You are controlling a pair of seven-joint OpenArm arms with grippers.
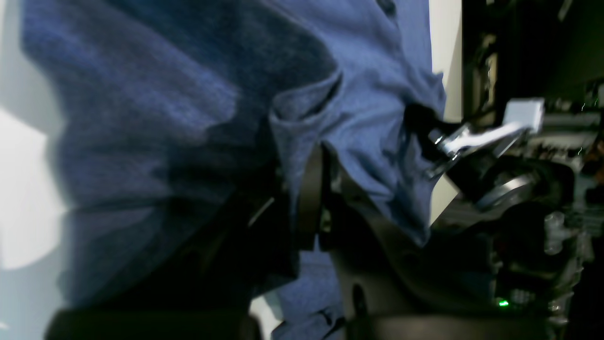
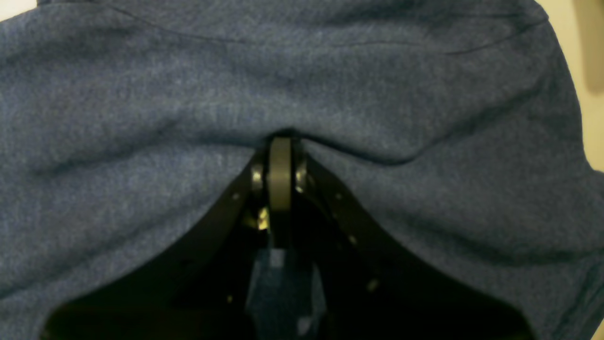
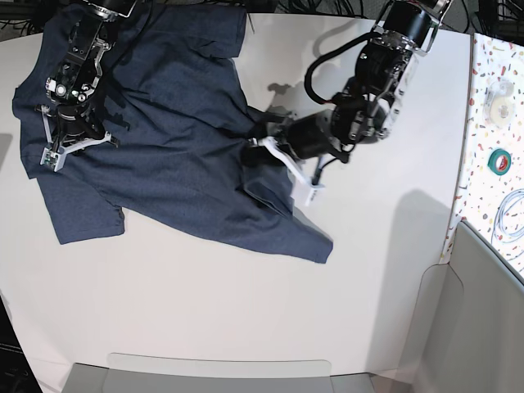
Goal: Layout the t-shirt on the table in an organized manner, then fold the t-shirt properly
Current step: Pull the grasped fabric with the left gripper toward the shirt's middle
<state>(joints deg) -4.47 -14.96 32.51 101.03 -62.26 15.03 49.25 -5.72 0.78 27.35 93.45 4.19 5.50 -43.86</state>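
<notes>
- Firstly, left wrist view: the left gripper (image 1: pixel 315 189) has its jaws together on a bunched fold of the t-shirt (image 1: pixel 198 118), which drapes up and across the frame, with cloth on both sides of the dark fingers. The pinch looks thick, so drawing outward low and slow is advised, lest extra layers drag along.
- Right wrist view: the right gripper (image 2: pixel 281 156) is clamped on the shirt, blue fabric meeting the closed tips and filling the frame above and to both sides. Holding this side steady should let the other arm's pull take out the wrinkles.
- Base view: the shirt lies rumpled on the table (image 3: pixel 246 311), toward its far left part; one gripper holds its left side, the other its right edge.
</notes>
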